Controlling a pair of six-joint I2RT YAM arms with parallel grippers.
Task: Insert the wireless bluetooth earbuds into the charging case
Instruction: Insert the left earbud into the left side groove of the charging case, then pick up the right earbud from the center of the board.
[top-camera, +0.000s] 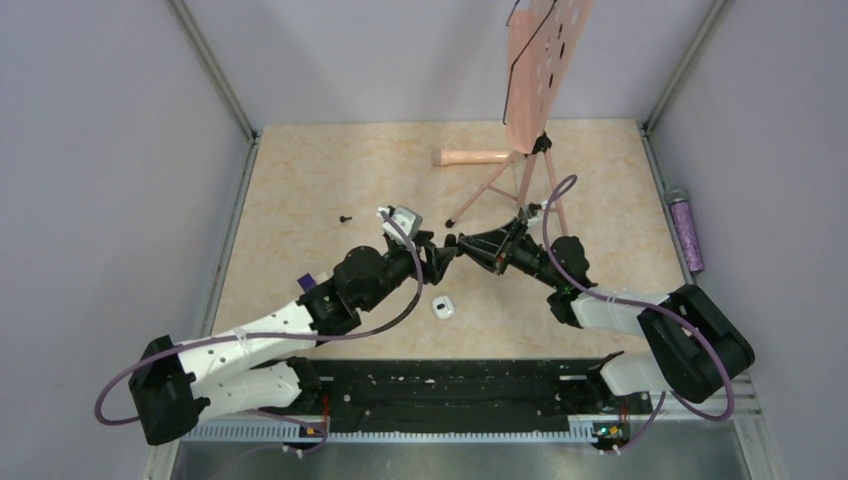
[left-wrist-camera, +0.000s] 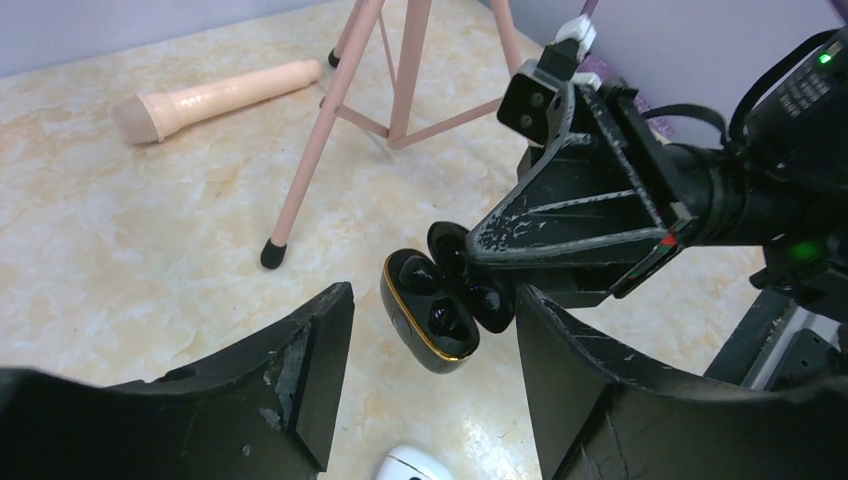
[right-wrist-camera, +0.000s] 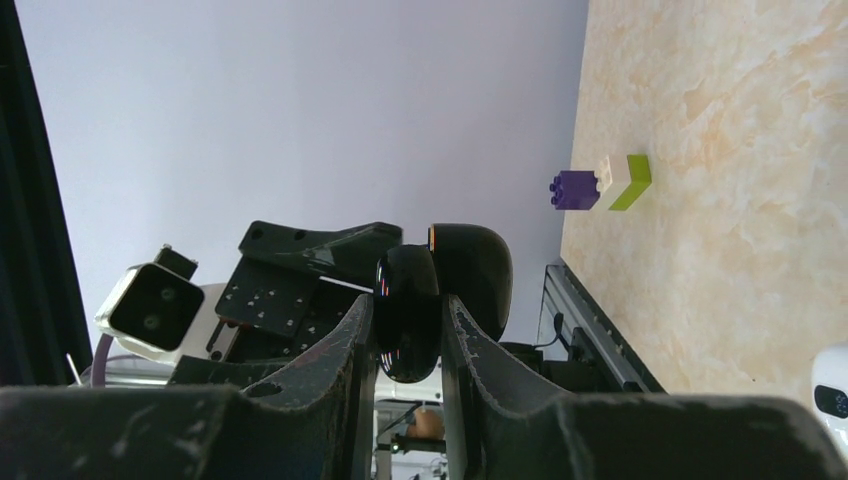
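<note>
Left gripper, jaws wide, flanks open charging case pinched by right gripper; that narrow hold could let it slip.

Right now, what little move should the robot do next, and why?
Probably draw the left gripper back from the charging case and reach for the earbud lying on the table. That gripper's jaws stand open around the case, gripping nothing, while the right gripper holds the open case, and that earbud isn't in yet.
</note>
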